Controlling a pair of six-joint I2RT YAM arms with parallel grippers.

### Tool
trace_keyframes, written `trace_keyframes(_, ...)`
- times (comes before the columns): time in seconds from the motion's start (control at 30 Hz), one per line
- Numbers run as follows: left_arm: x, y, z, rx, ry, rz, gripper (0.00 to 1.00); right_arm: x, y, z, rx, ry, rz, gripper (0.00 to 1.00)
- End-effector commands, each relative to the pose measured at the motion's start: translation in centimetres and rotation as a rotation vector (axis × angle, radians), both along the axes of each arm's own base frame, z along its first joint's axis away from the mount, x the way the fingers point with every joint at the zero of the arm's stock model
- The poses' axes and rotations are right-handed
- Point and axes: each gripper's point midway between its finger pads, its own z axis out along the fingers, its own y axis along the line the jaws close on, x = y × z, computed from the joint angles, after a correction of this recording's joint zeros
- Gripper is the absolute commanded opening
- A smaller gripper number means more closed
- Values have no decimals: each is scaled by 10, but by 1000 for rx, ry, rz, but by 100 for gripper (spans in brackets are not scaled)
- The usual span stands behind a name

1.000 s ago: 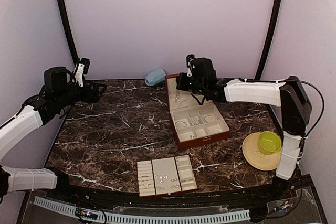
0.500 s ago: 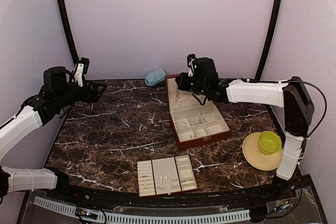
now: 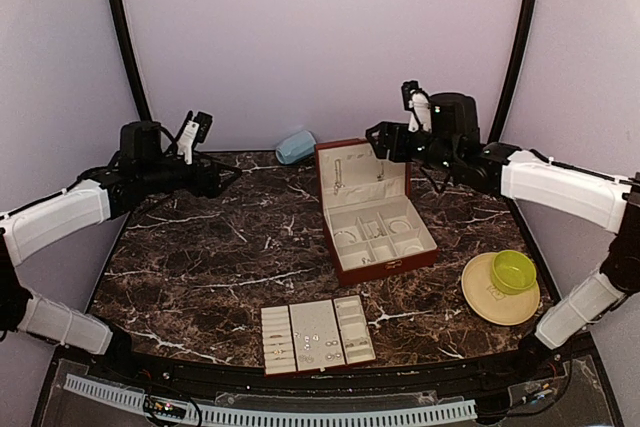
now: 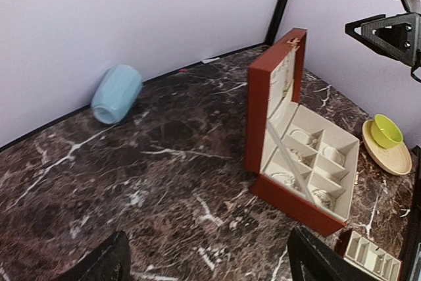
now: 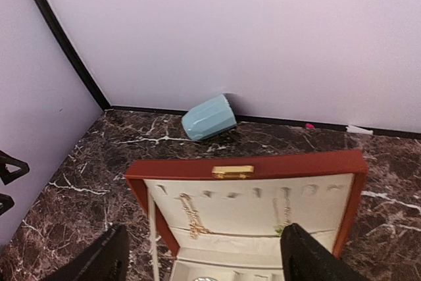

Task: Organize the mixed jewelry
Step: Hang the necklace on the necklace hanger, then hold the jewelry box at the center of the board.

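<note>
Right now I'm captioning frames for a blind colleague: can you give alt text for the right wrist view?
An open red-brown jewelry box fills the lower frame, with gold chains hanging on its cream-lined lid. A light blue cup lies on its side against the back wall on the dark marble table. The right end effector is open and empty.

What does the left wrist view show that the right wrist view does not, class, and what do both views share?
Only the left wrist view shows the box's lower compartments holding small jewelry, the green bowl on its tan plate, a corner of the cream-lined tray, and the right gripper raised above the table.

Only the right wrist view shows the gold clasp on the lid's top edge and two chains hanging inside the lid, seen head-on.

Both show the red-brown jewelry box standing open, the light blue cup lying on its side by the back wall, and the dark marble table.
</note>
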Motion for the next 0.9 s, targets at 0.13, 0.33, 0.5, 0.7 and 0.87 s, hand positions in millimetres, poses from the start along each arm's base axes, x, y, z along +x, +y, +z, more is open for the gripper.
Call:
trace_keyframes(0.13,39,-102,43,-24,-148,-321,86,2,-95,-64,28,118,-134,89)
trace_keyframes(0.33,79,-142,15,14,-128,-375,87,-3,-128,-137,-58,268,-238,87)
trace_keyframes(0.5,96,-165,-10,62,-154,-391,91,-3,-132,-181,-135,357,-252,79)
trace_keyframes(0.7,112,-174,-21,86,-164,-380,92,9,-124,-215,-194,419,-227,65)
trace_keyframes(0.87,113,-176,-27,84,-157,-388,92,20,-118,-228,-237,436,-204,52)
